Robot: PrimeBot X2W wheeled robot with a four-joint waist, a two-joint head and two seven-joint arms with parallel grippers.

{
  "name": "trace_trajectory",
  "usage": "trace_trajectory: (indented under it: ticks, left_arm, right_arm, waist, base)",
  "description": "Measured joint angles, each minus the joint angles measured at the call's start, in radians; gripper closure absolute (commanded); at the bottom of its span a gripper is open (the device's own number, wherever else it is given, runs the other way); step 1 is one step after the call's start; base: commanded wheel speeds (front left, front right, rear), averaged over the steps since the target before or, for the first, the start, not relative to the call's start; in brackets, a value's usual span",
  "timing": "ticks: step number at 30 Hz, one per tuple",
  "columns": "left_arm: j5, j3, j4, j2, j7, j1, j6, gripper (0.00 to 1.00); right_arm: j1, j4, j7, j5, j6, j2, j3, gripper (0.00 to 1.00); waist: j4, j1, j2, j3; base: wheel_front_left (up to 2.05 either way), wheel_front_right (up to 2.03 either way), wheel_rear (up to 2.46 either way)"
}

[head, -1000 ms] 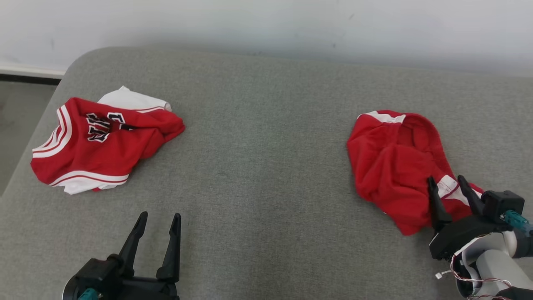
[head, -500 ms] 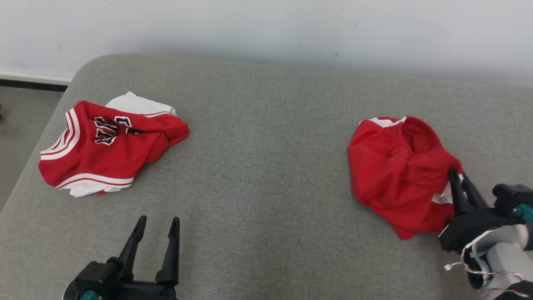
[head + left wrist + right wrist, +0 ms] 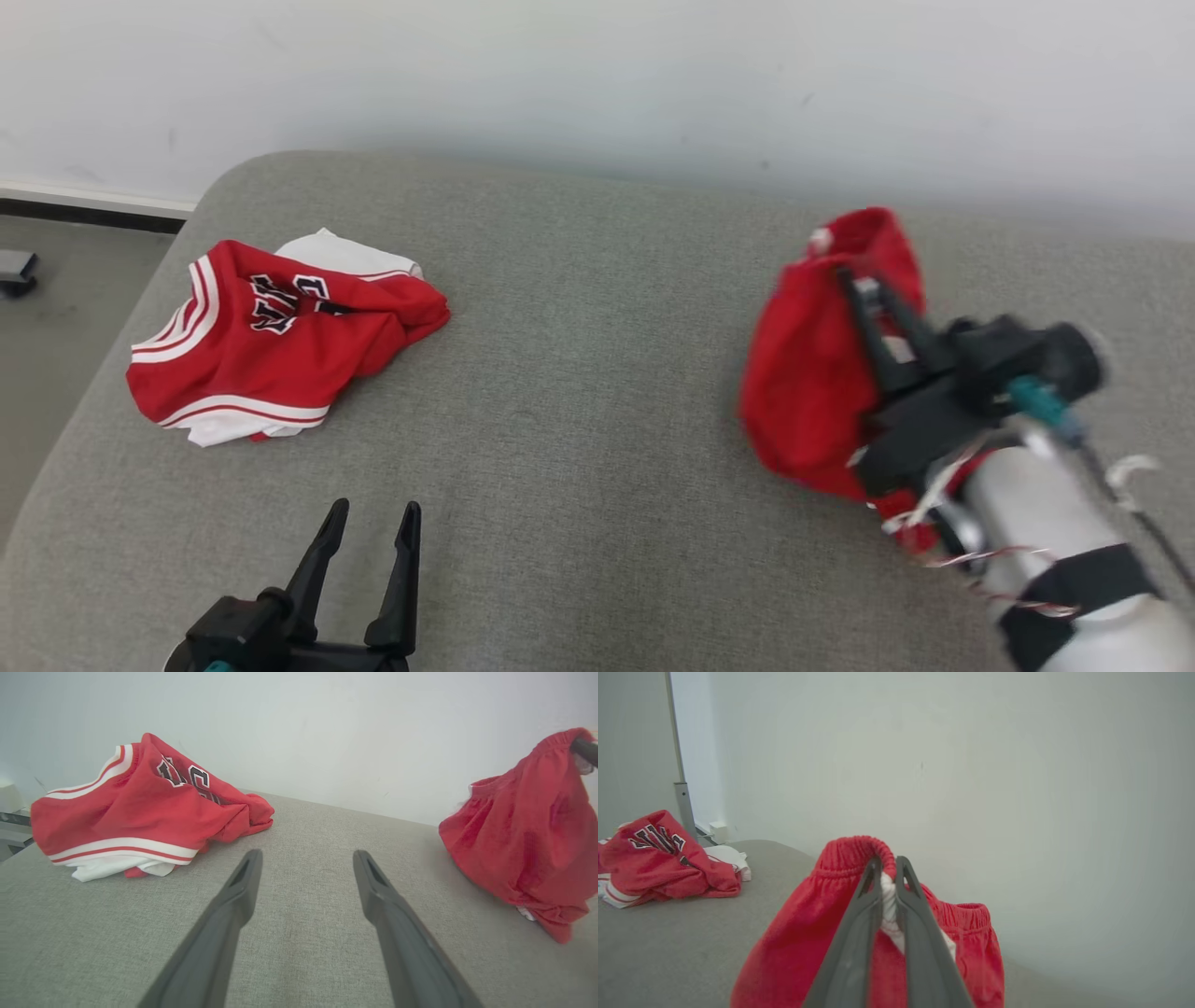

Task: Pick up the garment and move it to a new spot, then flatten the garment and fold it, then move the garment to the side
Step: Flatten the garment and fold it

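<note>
One red garment [image 3: 798,952] hangs from right tool [image 3: 888,863], waistband [image 3: 854,847] clamped.

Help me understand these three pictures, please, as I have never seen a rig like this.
This is a two-armed robot with cameras. One picture looks down from its head; the other two look along each gripper's dark fingers from the wrists. Before it lies a grey cushioned surface by a pale wall. On the robot's left sits a crumpled red-and-white jersey. The left gripper is open, holding nothing. The right gripper is shut on the elastic waistband of red shorts, holding them up so they hang bunched.
</note>
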Motion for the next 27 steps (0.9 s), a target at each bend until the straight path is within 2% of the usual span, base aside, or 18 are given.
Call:
trace_trajectory:
  ticks: [6,13,14,15,19,22,26,27]
  left_arm:
    - [-0.004,-0.006,0.008,0.0,0.0,0.001,0.0,0.0]
    - [-0.006,-0.024,0.016,-0.008,0.0,0.0,0.0,0.0]
    - [-0.006,-0.027,0.017,-0.009,0.0,0.0,0.0,0.0]
    - [-0.006,-0.029,0.02,-0.012,0.0,-0.001,0.0,0.0]
    - [-0.006,-0.016,0.021,-0.015,0.0,0.0,0.0,0.0]
    - [-0.005,-0.008,0.021,-0.014,0.0,0.0,0.0,0.0]
    - [-0.002,0.003,0.017,-0.013,0.0,0.0,0.0,0.0]
    - [-0.002,0.003,0.017,-0.013,0.0,0.0,0.0,0.0]
  right_arm:
    - [-0.023,0.07,0.0,0.025,0.0,0.113,0.256,1.0]
    - [0.055,0.194,0.0,0.092,0.0,0.235,0.422,1.0]
    - [0.068,0.207,0.0,0.102,0.0,0.242,0.439,0.89]
    - [0.085,0.221,0.0,0.113,0.0,0.252,0.464,0.01]
    - [0.086,0.205,0.0,0.128,0.0,0.263,0.459,0.0]
    - [0.078,0.157,0.0,0.127,0.0,0.253,0.399,0.0]
    - [0.092,0.069,0.0,0.104,0.0,0.201,0.276,0.0]
    - [0.092,0.069,0.0,0.104,0.0,0.201,0.276,0.0]
  waist:
    - [0.029,0.0,0.0001,-0.002]
    - [0.073,0.0,0.0,0.005]
    - [0.078,0.0,0.0,0.006]
    - [0.083,0.0,0.0,0.011]
    - [0.073,0.0,0.0,0.019]
    - [0.052,0.0,0.0,0.018]
    - [0.016,0.0,0.0,0.013]
    - [0.016,0.0,0.0,0.013]
  base:
    - [0.0,0.0,0.0]
    - [0.0,0.0,0.0]
    - [0.0,0.0,0.0]
    - [0.0,0.0,0.0]
    - [0.0,0.0,0.0]
    - [0.0,0.0,0.0]
    - [0.0,0.0,0.0]
    - [0.0,0.0,0.0]
